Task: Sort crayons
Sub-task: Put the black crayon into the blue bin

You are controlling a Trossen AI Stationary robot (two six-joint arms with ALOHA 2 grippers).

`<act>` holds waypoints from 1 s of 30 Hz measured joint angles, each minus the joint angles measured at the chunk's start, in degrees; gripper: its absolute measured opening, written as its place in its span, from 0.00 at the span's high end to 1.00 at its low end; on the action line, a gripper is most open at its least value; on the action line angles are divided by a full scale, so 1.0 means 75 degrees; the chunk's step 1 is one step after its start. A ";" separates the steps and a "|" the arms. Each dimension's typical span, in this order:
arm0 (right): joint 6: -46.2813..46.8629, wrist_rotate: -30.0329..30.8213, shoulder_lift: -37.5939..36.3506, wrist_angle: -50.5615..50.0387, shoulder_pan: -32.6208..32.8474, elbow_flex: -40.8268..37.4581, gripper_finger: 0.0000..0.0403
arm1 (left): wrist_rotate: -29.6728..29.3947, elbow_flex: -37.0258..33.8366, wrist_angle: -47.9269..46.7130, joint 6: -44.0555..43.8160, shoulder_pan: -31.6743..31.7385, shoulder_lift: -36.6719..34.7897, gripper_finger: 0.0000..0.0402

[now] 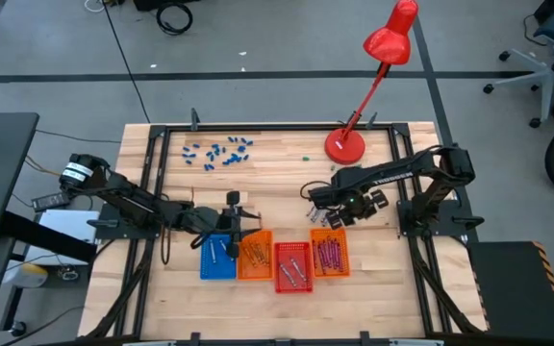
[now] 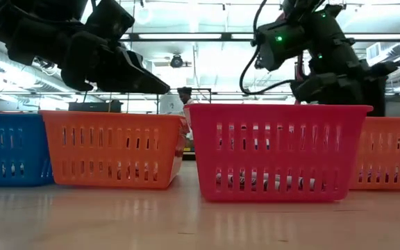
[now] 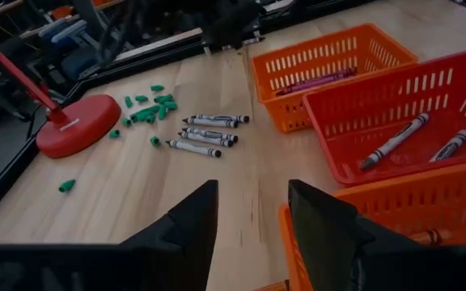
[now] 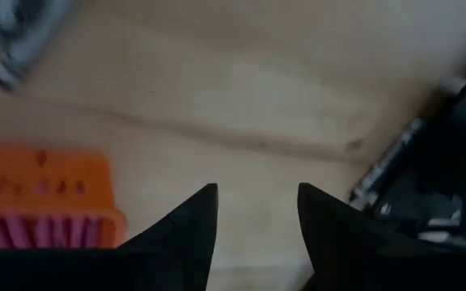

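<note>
Several silvery grey crayons [image 3: 209, 129] lie loose on the wood next to green bits [image 3: 148, 109]. Four trays stand in a row: blue [image 1: 217, 259], orange [image 1: 254, 255], red [image 1: 293, 266] with grey crayons [image 3: 395, 139], and a second orange one [image 1: 329, 253] with magenta crayons [image 3: 318, 81]. My left gripper [image 3: 253, 234] hovers open above the first orange tray's far rim, pointing across the table toward the loose crayons. My right gripper [image 4: 253, 230] hangs open above bare wood just beyond the magenta tray [image 4: 43, 202], beside the loose crayons [image 1: 317, 213], with nothing between its fingers.
A red desk lamp stands with its base [image 1: 344, 146] at the far right of the table, its head leaning out beyond the far edge. Stubby blue bits [image 1: 217, 151] are scattered at the far left. Bare wood lies between the trays and the near edge.
</note>
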 joint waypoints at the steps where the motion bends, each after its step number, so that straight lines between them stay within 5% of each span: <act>1: 0.0005 -0.0223 -0.0002 0.0027 0.0045 -0.0074 0.56 | 0.0000 0.0000 -0.0006 0.0060 0.0000 0.0000 0.59; 11: 0.0673 -0.1105 -0.0283 0.0578 0.0565 -0.1393 0.58 | 0.0000 0.0003 -0.0054 0.0124 0.0000 0.0003 0.59; 20: 0.2589 -0.1870 -0.1107 0.1475 0.1220 -0.2546 0.61 | 0.0000 0.0003 -0.0071 0.0139 -0.0001 0.0003 0.59; 30: 0.5693 -0.0570 -0.1176 0.1469 0.2953 -0.2735 0.61 | 0.0000 0.0003 -0.0073 0.0328 -0.0003 0.0003 0.59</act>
